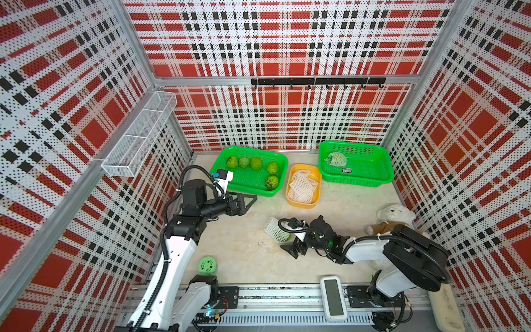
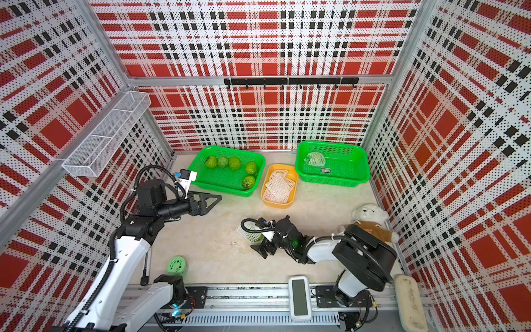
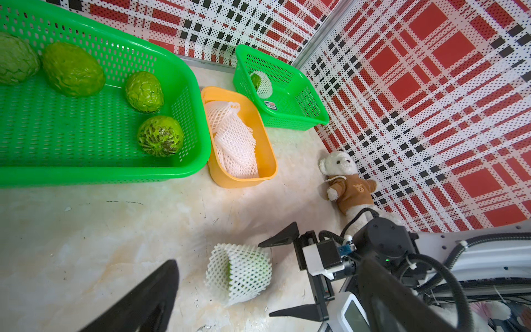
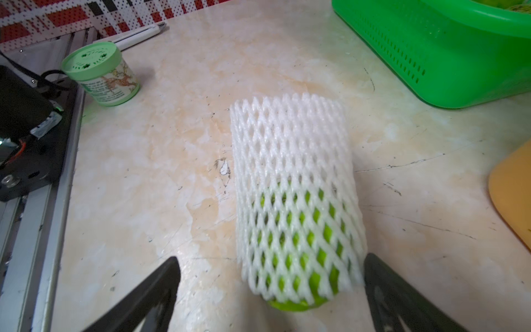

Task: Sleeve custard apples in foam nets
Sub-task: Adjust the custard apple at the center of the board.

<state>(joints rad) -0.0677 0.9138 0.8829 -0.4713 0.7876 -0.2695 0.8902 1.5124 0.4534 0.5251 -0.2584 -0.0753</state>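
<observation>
We see a custard apple (image 4: 290,305) lying on the table inside its foam net (image 4: 290,149). The net's empty end points away from the right gripper (image 4: 271,258), whose jaws are spread wide either side of the fruit end, gripping nothing. Left gripper (image 1: 246,202) is spread and empty too, just short of the green basket (image 1: 247,182) of bare custard apples (image 1: 256,163), with spare nets (image 1: 303,186) in the yellow tray (image 1: 301,204) beyond.

A green custard apple (image 4: 290,305) fills one end of a white foam net (image 4: 290,161) lying on the table (image 4: 172,143).
</observation>
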